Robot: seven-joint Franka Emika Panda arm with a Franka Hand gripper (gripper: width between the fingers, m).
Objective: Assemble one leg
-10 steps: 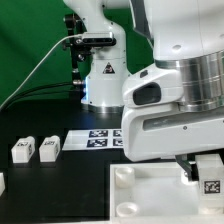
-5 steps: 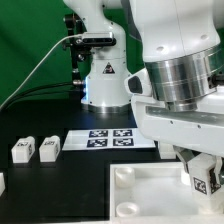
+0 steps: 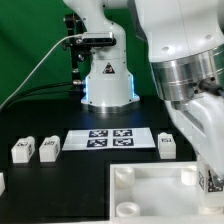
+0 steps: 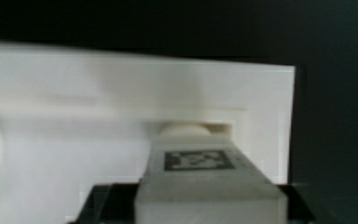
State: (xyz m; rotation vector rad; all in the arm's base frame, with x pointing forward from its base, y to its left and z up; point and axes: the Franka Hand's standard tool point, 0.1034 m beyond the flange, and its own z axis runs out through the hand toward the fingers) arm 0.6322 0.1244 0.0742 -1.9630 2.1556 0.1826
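Note:
My gripper (image 3: 209,178) is shut on a leg (image 3: 212,181), a small white block with a black-and-white tag, at the near right corner of the large white panel (image 3: 150,190) on the exterior view's right. In the wrist view the leg (image 4: 197,165) sits between my dark fingers (image 4: 108,203), and its far end is at a notch in the panel (image 4: 87,110); I cannot tell whether it touches. My gripper (image 4: 202,205) fills the lower edge there. Three more legs lie on the black table: two (image 3: 22,150) (image 3: 48,147) on the left and one (image 3: 167,144) beside the marker board.
The marker board (image 3: 110,138) lies flat behind the panel. The arm's white base (image 3: 108,80) stands at the back with cables running left. A further white piece (image 3: 2,183) is cut off at the left edge.
My gripper has turned in place, uncovering the rest of the marker board and the leg beside it. The held leg stays at the panel's right near corner.

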